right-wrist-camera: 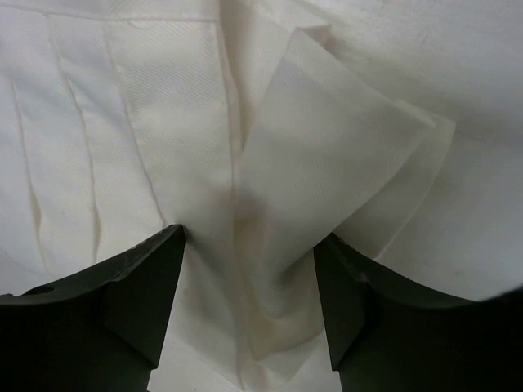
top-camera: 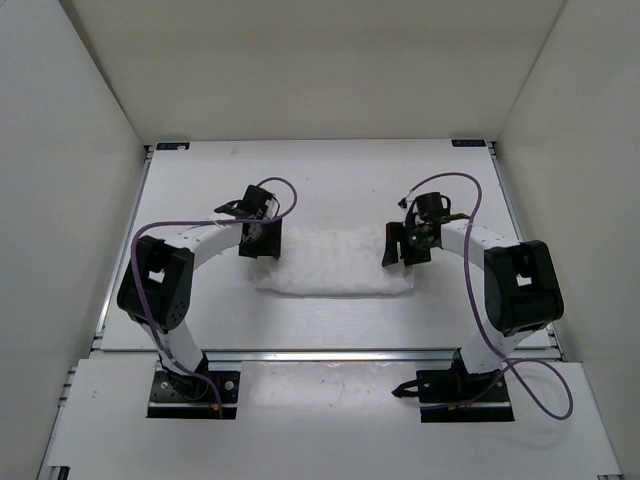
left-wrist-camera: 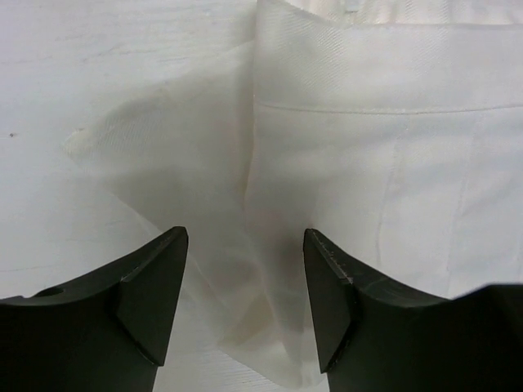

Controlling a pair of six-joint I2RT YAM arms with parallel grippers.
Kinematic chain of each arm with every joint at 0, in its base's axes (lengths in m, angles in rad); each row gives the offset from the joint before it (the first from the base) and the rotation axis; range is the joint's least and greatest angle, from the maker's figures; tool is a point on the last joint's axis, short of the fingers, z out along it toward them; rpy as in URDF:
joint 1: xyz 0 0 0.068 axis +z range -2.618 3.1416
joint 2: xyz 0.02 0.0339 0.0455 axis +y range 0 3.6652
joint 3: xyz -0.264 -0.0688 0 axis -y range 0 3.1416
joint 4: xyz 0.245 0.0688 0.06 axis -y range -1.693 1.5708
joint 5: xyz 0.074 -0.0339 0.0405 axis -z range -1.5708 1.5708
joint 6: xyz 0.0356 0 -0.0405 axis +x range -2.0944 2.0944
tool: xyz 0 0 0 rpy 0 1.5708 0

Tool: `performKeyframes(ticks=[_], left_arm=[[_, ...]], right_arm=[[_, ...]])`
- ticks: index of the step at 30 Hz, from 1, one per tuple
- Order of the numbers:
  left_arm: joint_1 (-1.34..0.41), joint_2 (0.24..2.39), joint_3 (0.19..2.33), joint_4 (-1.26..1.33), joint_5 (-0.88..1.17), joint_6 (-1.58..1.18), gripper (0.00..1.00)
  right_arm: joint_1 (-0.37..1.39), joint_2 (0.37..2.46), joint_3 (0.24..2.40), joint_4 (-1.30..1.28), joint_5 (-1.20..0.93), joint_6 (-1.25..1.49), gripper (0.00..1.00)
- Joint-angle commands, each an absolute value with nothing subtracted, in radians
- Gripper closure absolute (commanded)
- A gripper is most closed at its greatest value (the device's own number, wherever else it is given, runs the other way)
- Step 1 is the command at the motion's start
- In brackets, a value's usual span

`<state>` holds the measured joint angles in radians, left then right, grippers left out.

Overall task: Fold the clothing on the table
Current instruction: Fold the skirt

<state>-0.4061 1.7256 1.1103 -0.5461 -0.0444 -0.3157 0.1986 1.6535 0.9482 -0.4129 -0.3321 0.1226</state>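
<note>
Closest to my wrist lenses are the dark fingers (left-wrist-camera: 151, 294) of the left gripper (left-wrist-camera: 245, 237) and the matching fingers (right-wrist-camera: 139, 286) of the right gripper (right-wrist-camera: 249, 237). On both tools the jaws stand apart. White cloth lies in the gap between them, and nothing is pinched on either side.

From above, the table (top-camera: 330, 180) fills most of the frame, matte white, with a silver rail (top-camera: 330, 354) crossing the lower part. White enclosure walls (top-camera: 320, 60) close it in at the top and both sides.

I see the clothing (top-camera: 335, 262) at the centre of the table as a flattened white band. Its long axis runs left to right across the frame, and I cannot tell which end is the waist. The fabric is thin, and a single sheer layer (left-wrist-camera: 155, 155) pokes out at the left of the left wrist view. A stitched seam (left-wrist-camera: 384, 110) crosses the upper part of that view. The right wrist view shows pressed pleats (right-wrist-camera: 73, 139) at the left and a folded triangular flap (right-wrist-camera: 327, 155) at centre right, its point lying between the fingers.

Each arm curves in from the side, so the left gripper (top-camera: 250, 250) sits over the band's left end and the right gripper (top-camera: 403, 250) over its right end, partly covering both ends. A purple cable (top-camera: 450, 175) arcs above the right wrist. Black base plates (top-camera: 195, 395) sit below the rail.
</note>
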Motion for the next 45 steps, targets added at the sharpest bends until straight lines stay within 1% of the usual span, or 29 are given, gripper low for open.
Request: performKeyframes(ticks=[1, 2, 3, 4, 5, 7, 8, 11, 15, 21, 23, 33, 36, 41, 42, 45], left_arm=[[-0.385, 1.71, 1.075, -0.538, -0.067, -0.314, 0.32], [-0.377, 1.727, 1.074, -0.537, -0.064, -0.313, 0.32], [-0.39, 1.742, 1.074, -0.538, -0.067, -0.313, 0.33], [-0.399, 1.759, 1.08, -0.541, -0.078, -0.313, 0.34], [-0.408, 1.769, 1.081, -0.548, -0.083, -0.311, 0.35], [-0.419, 1.787, 1.088, -0.557, -0.09, -0.318, 0.34], [-0.417, 1.795, 1.091, -0.555, -0.081, -0.321, 0.35], [-0.402, 1.799, 1.088, -0.555, -0.063, -0.33, 0.35], [-0.385, 1.769, 1.075, -0.549, -0.057, -0.324, 0.36], [-0.396, 1.781, 1.082, -0.535, -0.04, -0.327, 0.37], [-0.397, 1.801, 1.089, -0.531, -0.026, -0.333, 0.41], [-0.471, 1.93, 1.19, -0.543, 0.018, -0.368, 0.45], [-0.48, 1.963, 1.226, -0.529, 0.047, -0.394, 0.45], [-0.498, 2.016, 1.264, -0.523, 0.078, -0.416, 0.46], [-0.5, 2.022, 1.267, -0.514, 0.093, -0.419, 0.45], [-0.509, 2.045, 1.287, -0.491, 0.133, -0.442, 0.46]], right_arm=[[0.227, 1.683, 0.96, -0.397, -0.299, 0.103, 0.39], [0.226, 1.69, 0.966, -0.4, -0.292, 0.104, 0.43], [0.232, 1.7, 0.972, -0.402, -0.296, 0.103, 0.5], [0.238, 1.701, 0.976, -0.402, -0.29, 0.103, 0.61], [0.242, 1.704, 0.982, -0.397, -0.282, 0.098, 0.66], [0.244, 1.716, 0.986, -0.399, -0.275, 0.091, 0.86], [0.245, 1.721, 0.991, -0.408, -0.259, 0.097, 0.92], [0.233, 1.717, 0.996, -0.41, -0.247, 0.089, 0.98], [0.201, 1.692, 1.028, -0.429, -0.229, 0.068, 0.99], [0.173, 1.667, 1.14, -0.526, -0.202, 0.017, 0.99], [0.182, 1.666, 1.199, -0.56, -0.209, 0.024, 0.99], [0.288, 1.669, 1.403, -0.604, -0.388, 0.133, 0.99], [0.33, 1.689, 1.454, -0.611, -0.435, 0.182, 0.98], [0.38, 1.712, 1.476, -0.519, -0.541, 0.267, 0.98], [0.403, 1.713, 1.471, -0.509, -0.551, 0.276, 0.98], [0.425, 1.738, 1.473, -0.465, -0.609, 0.316, 0.98]])
